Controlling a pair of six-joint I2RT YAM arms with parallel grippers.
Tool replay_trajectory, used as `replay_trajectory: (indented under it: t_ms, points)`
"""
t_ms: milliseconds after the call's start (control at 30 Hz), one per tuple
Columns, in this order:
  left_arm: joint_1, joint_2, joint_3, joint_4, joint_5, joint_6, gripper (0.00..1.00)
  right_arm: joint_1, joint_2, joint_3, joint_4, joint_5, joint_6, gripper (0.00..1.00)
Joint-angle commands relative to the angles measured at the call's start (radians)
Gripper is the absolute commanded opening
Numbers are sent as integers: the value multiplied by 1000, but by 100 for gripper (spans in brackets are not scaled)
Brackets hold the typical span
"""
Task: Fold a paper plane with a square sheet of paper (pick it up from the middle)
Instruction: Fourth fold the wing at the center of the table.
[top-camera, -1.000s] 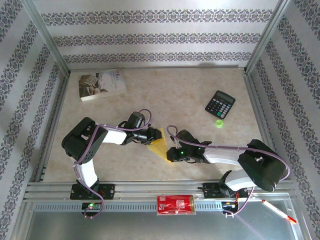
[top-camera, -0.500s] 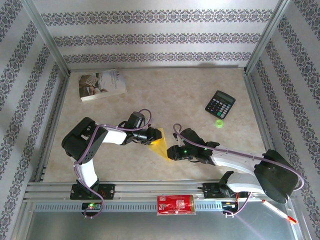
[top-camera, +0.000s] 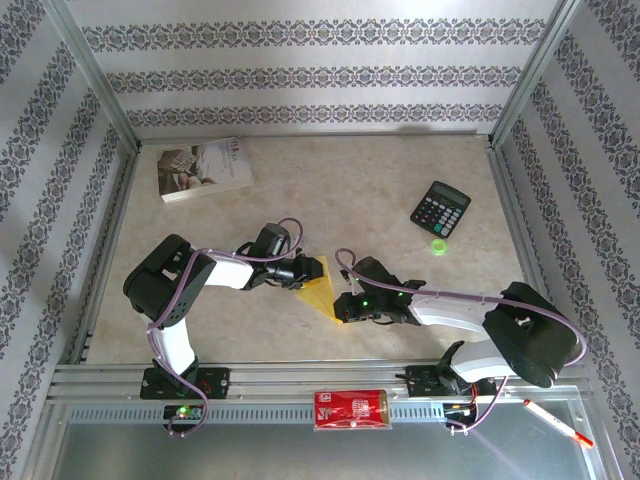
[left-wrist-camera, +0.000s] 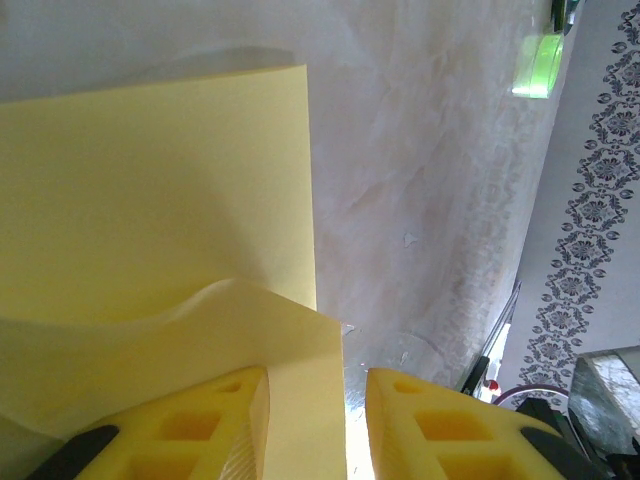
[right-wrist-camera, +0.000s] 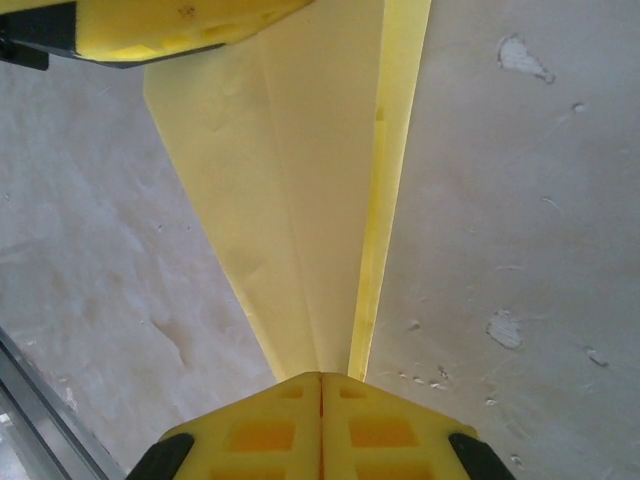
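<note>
**Entry 1: my right gripper.** Changed. Half a second ago its jaws were already closed and the elbow had swung out to the right. Now the elbow is back in and the jaws are clenched, pads flush with no gap in the wrist view. The tips sit at the near, narrow point of the sheet. I cannot tell whether a layer is nipped between the pads.

**Entry 2: my left gripper.** Unchanged, at the sheet's far left edge. The jaws stand part-way apart. A raised flap stands in the gap, leaning on one finger, with bare space between its edge and the other finger. I judge it steadied rather than clamped.

**Entry 3: square sheet of paper.** Yellow and already folded to a long taper. It lies on the table between my two grippers, toward the near middle, and has not shifted. A crease runs down its length to my right fingertips.

**Entry 4: bystanders.** Book far left, calculator far right, red packet on the near rail. All stand well apart from the work.

**Note.** I judge the folding partway done, with the nose tapered and the wings still to come.
</note>
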Motion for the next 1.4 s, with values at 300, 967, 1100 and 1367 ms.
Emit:
replay_trajectory:
  t_ms: [300, 967, 1100, 1367]
  points:
    - [2, 35, -4, -72, -33, 32, 31, 32, 61, 2, 74, -4, 13, 5]
    - [5, 39, -1, -111, -59, 53, 31, 95, 59, -73, 36, 47, 58, 3]
    - [10, 42, -3, -130, -77, 59, 31, 102, 23, -96, 12, 50, 65, 3]
    - [13, 54, 18, -207, -113, 109, 31, 119, 10, -108, -25, 26, 61, 2]
